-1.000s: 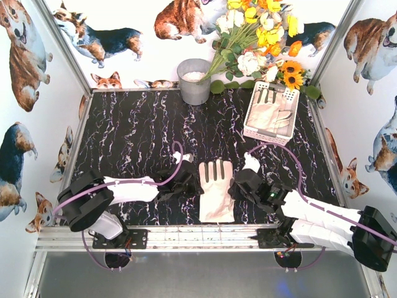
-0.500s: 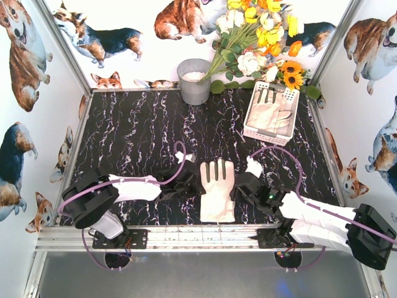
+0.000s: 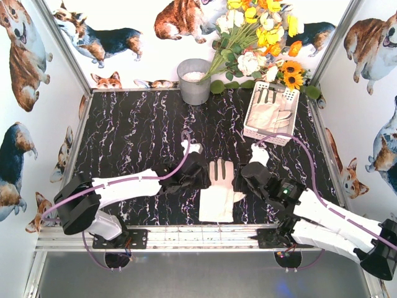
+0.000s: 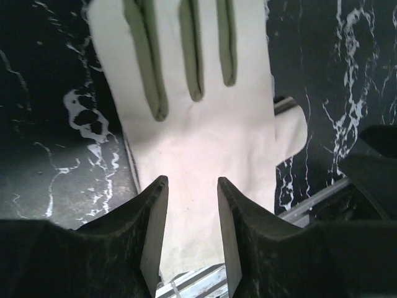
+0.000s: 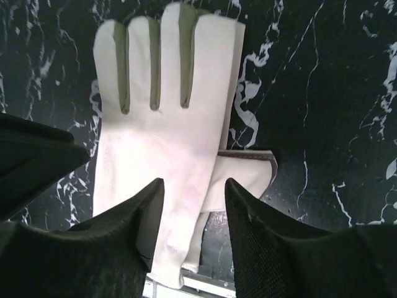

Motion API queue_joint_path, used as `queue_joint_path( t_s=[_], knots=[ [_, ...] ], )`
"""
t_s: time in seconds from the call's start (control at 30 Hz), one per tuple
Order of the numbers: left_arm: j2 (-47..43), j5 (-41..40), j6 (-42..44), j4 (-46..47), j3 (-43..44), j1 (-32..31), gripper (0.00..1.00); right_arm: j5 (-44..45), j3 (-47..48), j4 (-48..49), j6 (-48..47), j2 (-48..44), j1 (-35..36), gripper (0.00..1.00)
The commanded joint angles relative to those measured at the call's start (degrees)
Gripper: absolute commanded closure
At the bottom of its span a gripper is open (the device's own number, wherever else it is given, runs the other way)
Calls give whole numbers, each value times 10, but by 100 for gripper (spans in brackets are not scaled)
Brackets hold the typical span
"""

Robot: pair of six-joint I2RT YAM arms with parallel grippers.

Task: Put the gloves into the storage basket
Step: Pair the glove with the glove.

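One cream-white glove (image 3: 218,189) lies flat on the black marbled table near the front edge, fingers pointing away from the arms and thumb sticking out to the right. My left gripper (image 3: 201,172) hovers at its left edge and my right gripper (image 3: 243,177) at its right edge. In the left wrist view the gripper (image 4: 192,183) stands open over the glove (image 4: 198,124). In the right wrist view the gripper (image 5: 194,186) is open above the glove (image 5: 161,143) too. The white storage basket (image 3: 250,112) stands at the back right with other gloves (image 3: 272,115) inside.
A grey metal bucket (image 3: 194,81) stands at the back centre beside a bunch of artificial flowers (image 3: 257,37). A metal rail (image 3: 186,236) runs along the table's front edge just below the glove's cuff. Printed walls close in both sides.
Both grippers have gone from shut to open and moved slightly away from the front edge. The glove has settled on the table, its thumb now showing on the right.
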Motion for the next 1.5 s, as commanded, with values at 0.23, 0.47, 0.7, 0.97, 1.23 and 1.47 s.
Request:
queue_joint_path(
  t_s=[0.23,0.47,0.7,0.97,1.23,1.47],
  knots=[
    [65,75,-45,133,-34,-28,84,-81,-52,98,11,69,-30,79],
    [97,93,-48,148,-53,-36,78,-135,-106,154,2,99,-86,83],
    [87,106,-53,176,-69,-43,71,-169,-88,133,-22,102,-134,83],
    [54,93,-29,144,-20,-38,65,-284,-48,53,-56,21,-215,58],
    [94,127,19,151,26,-26,70,-412,-85,95,-55,34,-334,33],
    [112,104,22,150,15,-7,78,-446,-123,133,-76,61,-394,26]
  ],
)
